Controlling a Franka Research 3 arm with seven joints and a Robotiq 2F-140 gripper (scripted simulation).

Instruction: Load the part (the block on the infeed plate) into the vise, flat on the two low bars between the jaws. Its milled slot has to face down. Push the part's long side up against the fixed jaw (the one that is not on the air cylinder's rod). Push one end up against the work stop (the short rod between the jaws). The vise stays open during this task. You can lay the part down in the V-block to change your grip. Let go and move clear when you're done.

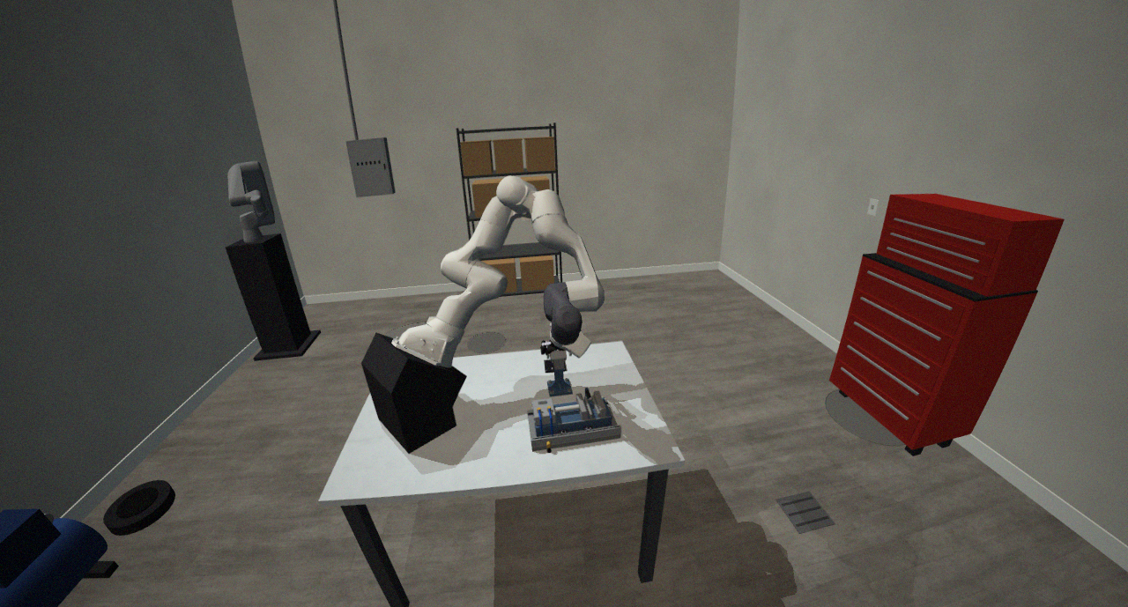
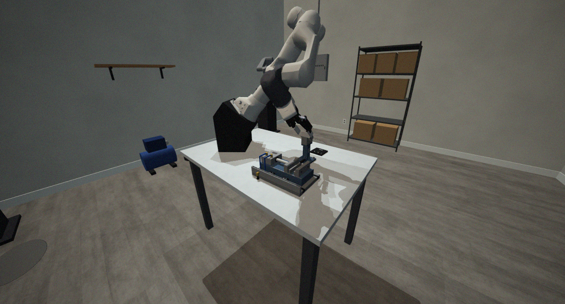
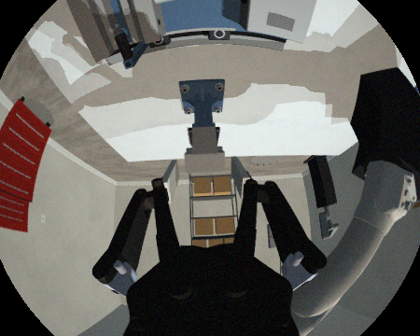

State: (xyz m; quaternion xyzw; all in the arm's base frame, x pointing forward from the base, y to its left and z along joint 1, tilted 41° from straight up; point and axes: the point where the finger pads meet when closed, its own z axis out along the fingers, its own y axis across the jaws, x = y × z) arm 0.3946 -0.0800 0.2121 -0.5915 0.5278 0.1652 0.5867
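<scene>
Gripper half-open, nothing clamped; pale block, likely part, sits between fingertips atop stand. Vise at twelve o'clock in wrist view. Centre pads, close squarely, lift straight, keep slot downward.

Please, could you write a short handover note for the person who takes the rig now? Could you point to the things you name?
Pincer [image 1: 554, 362] [image 2: 304, 132] [image 3: 204, 166]: open, fingers either side of the grey block [image 2: 306, 141] [image 3: 204, 162] atop the blue post [image 1: 559, 384] [image 2: 306, 152] [image 3: 203, 119], gaps both sides.
Vise [image 1: 573, 427] [image 2: 282, 173] [image 3: 196, 18]: beside the post.
Done: no loading confirmed; I cannot tell if that block is the part.
Left: find the part, confirm or complete seating slot-down against fixed jaw and stop, then clear.
</scene>
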